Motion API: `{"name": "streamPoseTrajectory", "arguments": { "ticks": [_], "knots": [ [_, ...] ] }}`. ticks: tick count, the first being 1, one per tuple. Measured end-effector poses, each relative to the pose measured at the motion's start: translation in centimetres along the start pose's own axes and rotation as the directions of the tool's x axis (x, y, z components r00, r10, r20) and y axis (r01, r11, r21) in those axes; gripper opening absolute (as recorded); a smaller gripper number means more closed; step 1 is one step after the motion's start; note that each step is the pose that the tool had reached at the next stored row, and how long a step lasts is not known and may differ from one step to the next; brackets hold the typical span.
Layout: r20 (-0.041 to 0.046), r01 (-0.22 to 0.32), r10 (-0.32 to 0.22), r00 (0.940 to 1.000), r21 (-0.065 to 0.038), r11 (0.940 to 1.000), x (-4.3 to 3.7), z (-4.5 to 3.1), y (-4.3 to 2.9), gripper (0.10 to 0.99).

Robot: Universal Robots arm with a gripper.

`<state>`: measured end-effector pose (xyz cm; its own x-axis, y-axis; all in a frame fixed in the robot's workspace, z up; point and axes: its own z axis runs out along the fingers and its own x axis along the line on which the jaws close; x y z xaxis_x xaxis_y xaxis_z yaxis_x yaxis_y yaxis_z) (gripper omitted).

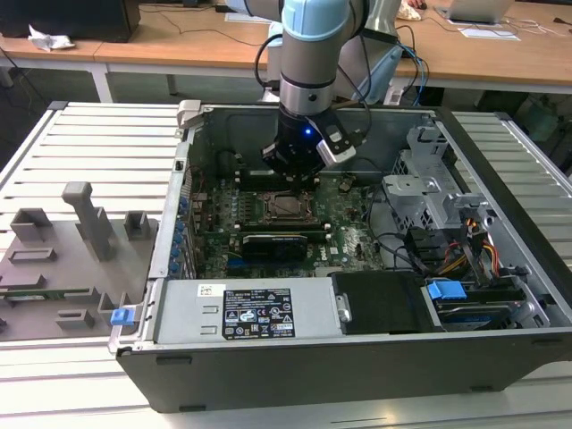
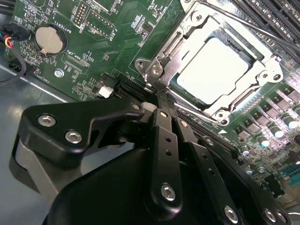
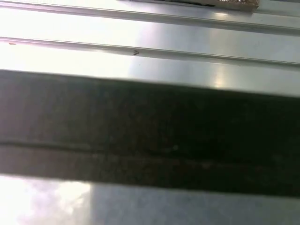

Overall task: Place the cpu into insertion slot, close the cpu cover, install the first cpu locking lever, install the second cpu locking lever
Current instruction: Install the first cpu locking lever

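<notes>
The cpu [image 2: 213, 63], a flat square chip with a silver-grey top, lies in the insertion slot [image 1: 288, 206] on the green motherboard. The cpu cover [image 2: 187, 29], a grey metal frame, lies flat over it, and the chip shows through its window. A thin locking lever rod [image 2: 248, 30] runs along one side of the socket. My gripper [image 2: 157, 91] is shut with nothing between its fingers [image 2: 164, 140]. Its tips rest at the socket's corner by a screw post [image 2: 153, 70]. In the exterior view the gripper [image 1: 290, 172] hangs just behind the socket, inside the open computer case.
A long black card [image 1: 275, 241] sits in front of the socket, a power supply [image 1: 259, 313] at the case front, and a drive cage [image 1: 429, 192] with cables [image 1: 465, 246] on the exterior view's right. A grey fixture [image 1: 54, 259] stands outside on the left. Memory slots [image 2: 276, 14] flank the socket.
</notes>
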<state>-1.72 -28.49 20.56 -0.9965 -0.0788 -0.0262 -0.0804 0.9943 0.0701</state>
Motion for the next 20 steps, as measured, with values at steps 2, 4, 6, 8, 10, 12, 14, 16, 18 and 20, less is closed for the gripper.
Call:
{"name": "streamPoseTrajectory", "arguments": {
  "ticks": [2, 4, 6, 8, 10, 12, 14, 16, 18, 20],
  "knots": [
    [-0.0002, 0.0, 0.0, 1.0, 0.003, 1.0, -0.01, 0.05, 0.0, 0.106],
    [-0.0012, 0.0, 0.0, 1.0, 0.01, 1.0, 0.01, 0.17, -0.02, 0.106],
    [-0.0005, 0.0, 0.0, 1.0, 0.012, 0.9999, 0.0, 0.31, -0.02, 0.106],
    [-0.001, 0.0, 0.0, 1.0, 0.013, 0.9999, 0.0, 0.08, -0.01, 0.106],
    [-0.0028, 0.001, -0.001, 1.0, 0.028, 0.9996, -0.01, 0.29, -0.03, 0.106],
    [-0.0023, 0.001, -0.001, 1.0, 0.031, 0.9995, -0.03, 0.24, -0.02, 0.106],
    [-0.0016, 0.001, -0.001, 1.0, 0.031, 0.9995, -0.04, 0.06, 0.01, 0.106],
    [-0.0026, 0.001, -0.001, 1.0, 0.031, 0.9995, -0.03, -0.1, 0.0, 0.106],
    [-0.0025, 0.001, -0.001, 1.0, 0.033, 0.9994, -0.04, -0.07, 0.01, 0.106],
    [-0.0033, 0.001, -0.001, 1.0, 0.039, 0.9992, -0.05, 0.03, -0.01, 0.106]
  ]
}}
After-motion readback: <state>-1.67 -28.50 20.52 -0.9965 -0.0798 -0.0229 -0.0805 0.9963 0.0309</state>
